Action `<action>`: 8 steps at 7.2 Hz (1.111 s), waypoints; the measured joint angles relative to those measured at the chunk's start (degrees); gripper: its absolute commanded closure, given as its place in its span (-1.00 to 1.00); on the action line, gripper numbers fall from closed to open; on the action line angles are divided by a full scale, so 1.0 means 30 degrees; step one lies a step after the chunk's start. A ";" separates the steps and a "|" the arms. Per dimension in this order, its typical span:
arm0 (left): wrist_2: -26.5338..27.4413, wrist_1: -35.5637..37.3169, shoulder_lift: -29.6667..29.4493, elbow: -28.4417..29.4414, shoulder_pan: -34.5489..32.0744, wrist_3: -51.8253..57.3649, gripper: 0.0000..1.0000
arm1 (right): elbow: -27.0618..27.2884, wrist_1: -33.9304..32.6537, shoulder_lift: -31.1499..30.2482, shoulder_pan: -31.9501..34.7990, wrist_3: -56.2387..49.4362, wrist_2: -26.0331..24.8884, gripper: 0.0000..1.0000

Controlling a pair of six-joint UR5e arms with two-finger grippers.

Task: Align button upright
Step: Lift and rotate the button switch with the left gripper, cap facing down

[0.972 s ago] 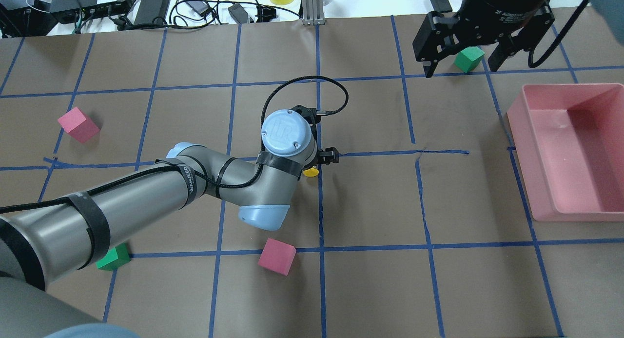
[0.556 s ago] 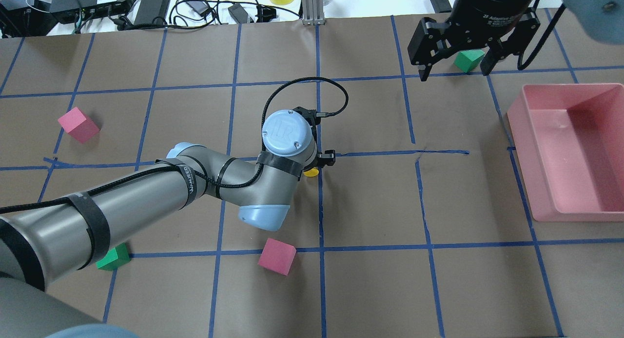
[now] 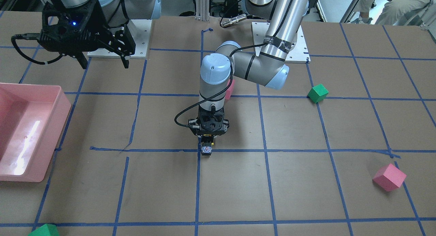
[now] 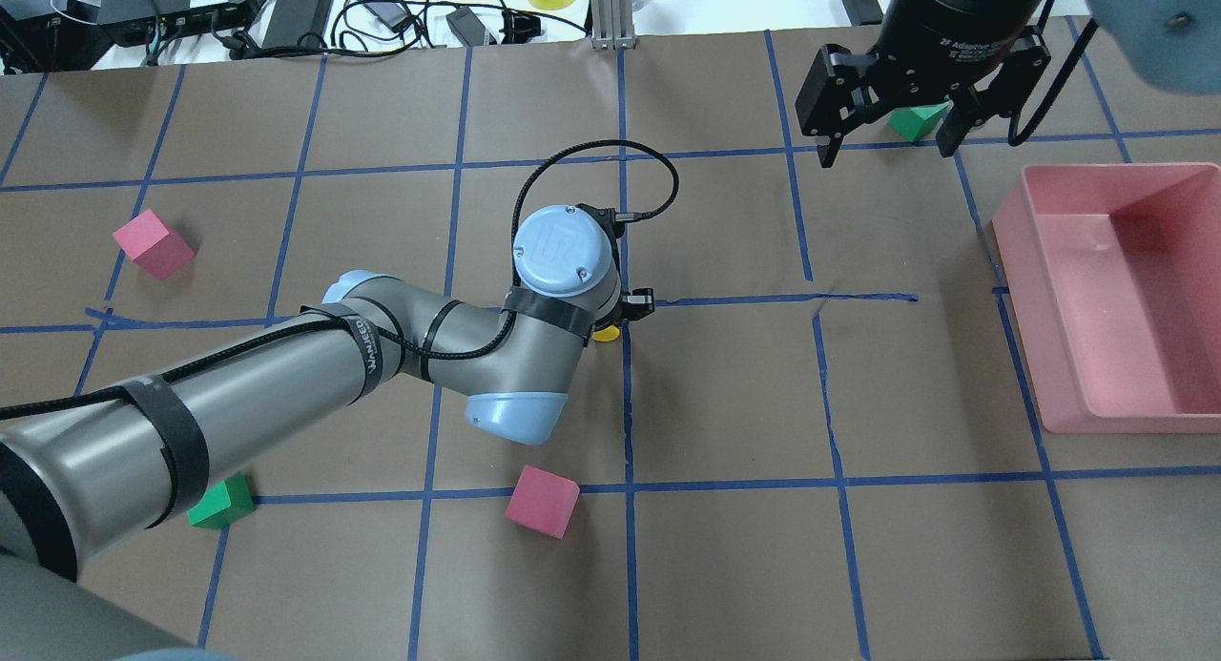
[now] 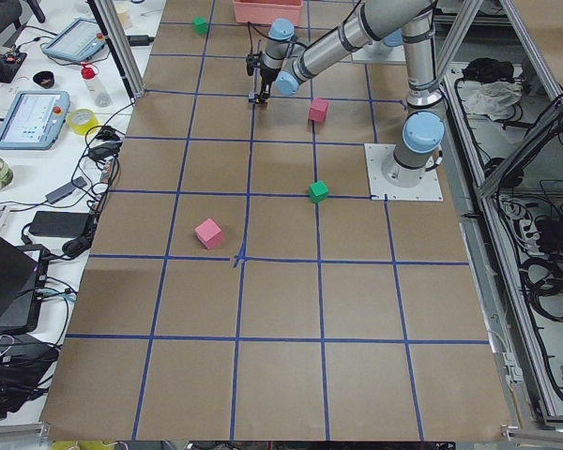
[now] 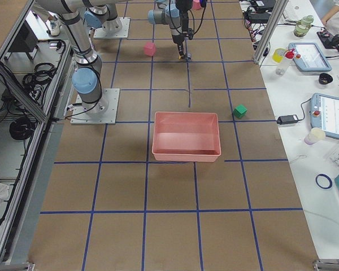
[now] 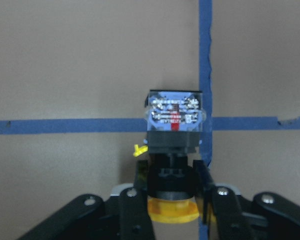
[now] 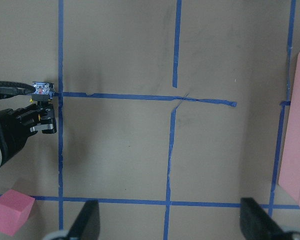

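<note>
While between left fingers (image 7: 133, 212), button (image 7: 174, 120) sideways.

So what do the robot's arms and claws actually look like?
Both arms are silver-grey tubes with light-blue joint caps; the left arm carries a black cable under black straps and a UR logo. Both claws are black, two-fingered: left claw, right claw with white lettering.

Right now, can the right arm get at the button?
Probably not cleanly: the left gripper is shut on the button and covers it from above. The right gripper hangs open far off, high above the table.
</note>
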 measured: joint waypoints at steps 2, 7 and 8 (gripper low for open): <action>-0.1098 -0.4159 0.0419 0.2006 0.0087 -0.2654 1.00 | 0.0066 0.0005 -0.0026 0.0000 -0.0011 -0.0041 -1.00; -1.0006 -0.7249 0.0715 0.3188 0.3459 -1.2586 1.00 | 0.0171 0.0052 -0.0032 0.0000 0.0041 -0.0067 -1.00; -1.2469 -0.7803 0.0659 0.2879 0.4357 -1.3243 1.00 | 0.0183 0.0050 -0.0032 -0.0001 0.0030 -0.0055 -1.00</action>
